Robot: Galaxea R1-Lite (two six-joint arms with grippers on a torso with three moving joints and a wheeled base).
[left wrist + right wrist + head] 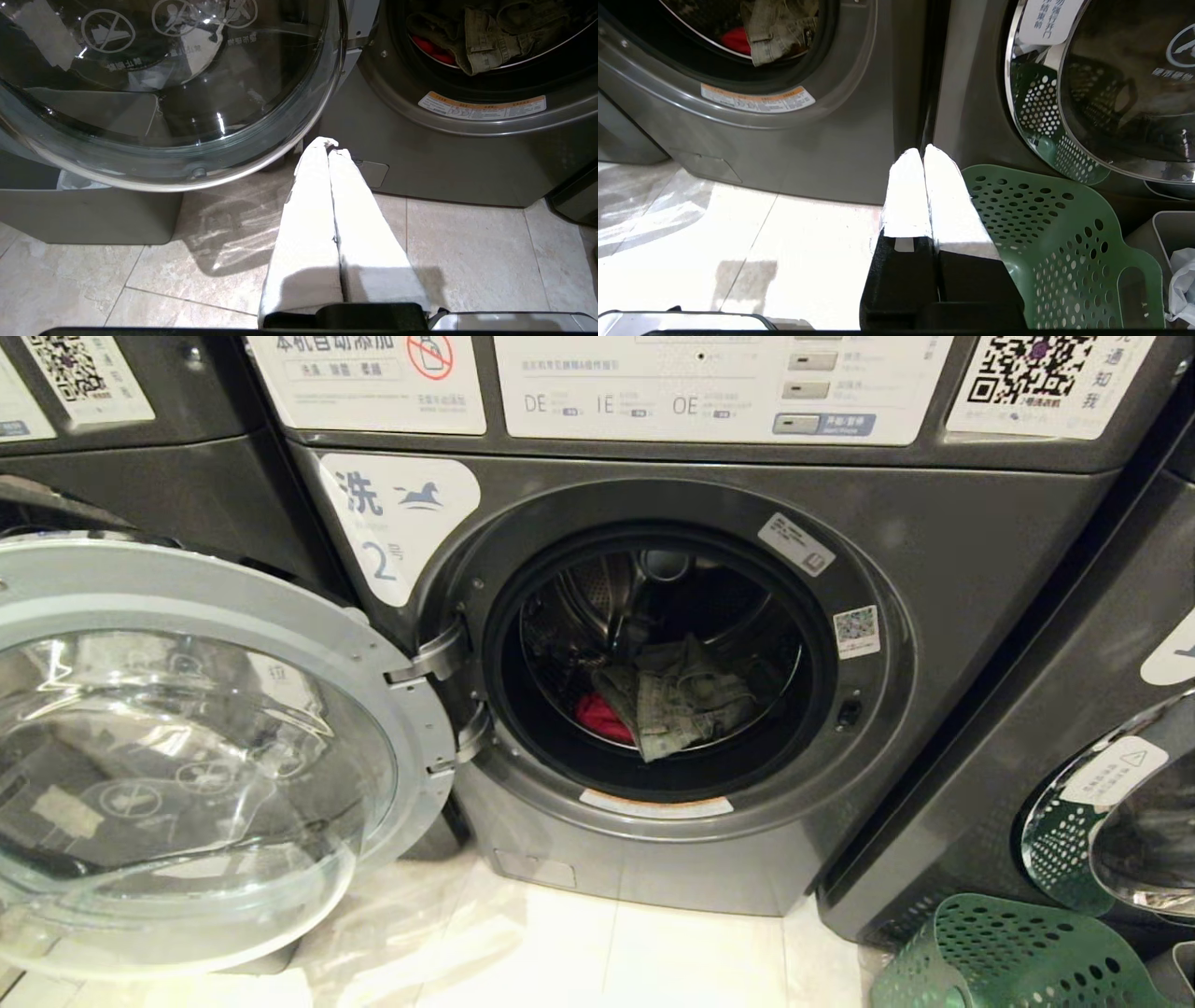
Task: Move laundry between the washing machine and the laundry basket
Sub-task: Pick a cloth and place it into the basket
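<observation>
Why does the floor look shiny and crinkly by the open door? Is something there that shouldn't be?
No, it is only light and shadow cast on the floor tiles through the open glass door of the washing machine. Nothing looks left behind. The clothes sit properly inside the drum.

Pale tiled floor (691,952), washing machine (971,579) and green laundry basket (1018,957) standing on it

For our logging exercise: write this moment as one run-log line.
dark grey washing machine: door open | red cloth in drum | green perforated basket: on floor | left gripper, right gripper: shut, empty
</observation>
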